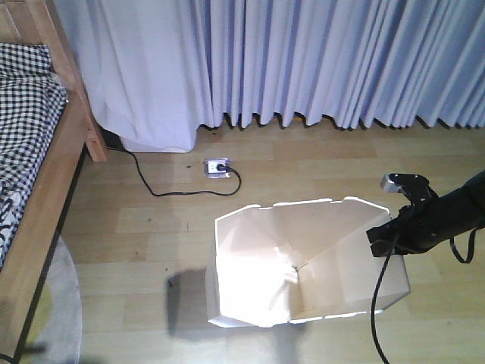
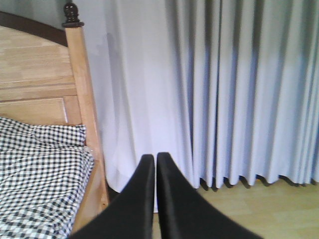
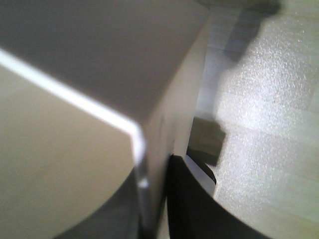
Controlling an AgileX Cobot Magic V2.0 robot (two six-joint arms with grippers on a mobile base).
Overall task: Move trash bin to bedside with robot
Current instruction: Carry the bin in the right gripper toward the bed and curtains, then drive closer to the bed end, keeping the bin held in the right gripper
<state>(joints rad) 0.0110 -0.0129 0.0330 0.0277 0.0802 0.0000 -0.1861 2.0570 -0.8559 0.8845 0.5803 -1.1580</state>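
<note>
The white trash bin point(image 1: 258, 265) is held up off the wooden floor in the middle of the front view, its mouth brightly lit. My right gripper point(image 1: 383, 236), on a black arm reaching in from the right, is shut on the bin's right rim. In the right wrist view the bin wall point(image 3: 75, 164) fills the left side, and the right gripper point(image 3: 154, 169) has one jaw on each side of it. The bed's light wooden frame point(image 1: 45, 197) and checkered bedding point(image 1: 23, 129) lie at the far left, well apart from the bin. My left gripper point(image 2: 154, 159) is shut on nothing and faces the curtains.
Pale curtains point(image 1: 303, 61) hang along the back wall down to the floor. A white floor socket point(image 1: 216, 167) with a black cable point(image 1: 159, 189) lies between the bin and the curtains. A round rug's edge point(image 1: 64, 318) shows at lower left beside the bed.
</note>
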